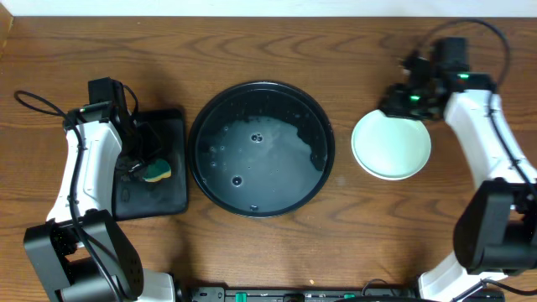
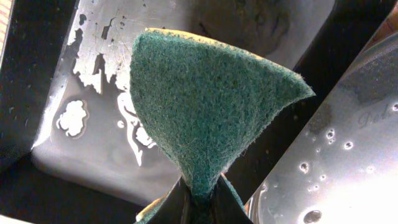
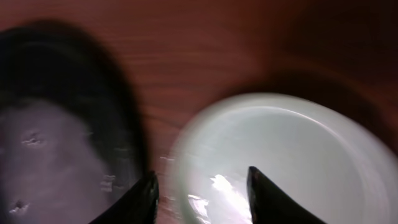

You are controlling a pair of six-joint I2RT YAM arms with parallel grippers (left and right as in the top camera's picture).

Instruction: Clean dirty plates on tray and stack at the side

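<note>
Overhead view
- Tray (image 1: pixel 319 117): round, black, mid-table; its floor is wet, with pale film and droplets.
- Plates (image 1: pixel 391 144): just right of the tray, apart from its rim. Only 1 pale mint face shows. A thin edge shows under it; the number stacked cannot be told.
- Rectangular tray (image 1: pixel 172 197): just left of the tray, black, partly hidden by the left arm.
- Sponge (image 1: pixel 156 171): on the rectangular tray, left of the tray; yellow and green, half covered by the claw.
- Left gripper (image 1: pixel 143 164): at the sponge; its jaws are too dark to read here.
- Right gripper (image 1: pixel 409 101): right of the tray, over the far edge of the plates; finger gap not legible.

Left wrist view
- Left gripper (image 2: pixel 199 196): clenched, pinching the sponge (image 2: pixel 205 106) around its middle. Only the 2 fingertips show, cut off by the bottom edge.
- Sponge detail: the green scouring face fans upward, with a yellow sliver at the top edge.
- Rectangular tray (image 2: pixel 93 124): behind the sponge, wet and glaring.
- Right edge: a glossy beaded surface; which tray it belongs to is unclear.

Right wrist view
- Condition: blurred throughout.
- Right gripper (image 3: pixel 202 190): released, its 2 dark fingers apart and holding nothing.
- Plates (image 3: pixel 298 155): right of the tray, with the near rim lying in the finger gap. Contact cannot be told.
- Tray (image 3: pixel 56 143): a dark wet smear, cut off at the left.
- Table (image 3: pixel 199 43): brown wood beyond both.
</note>
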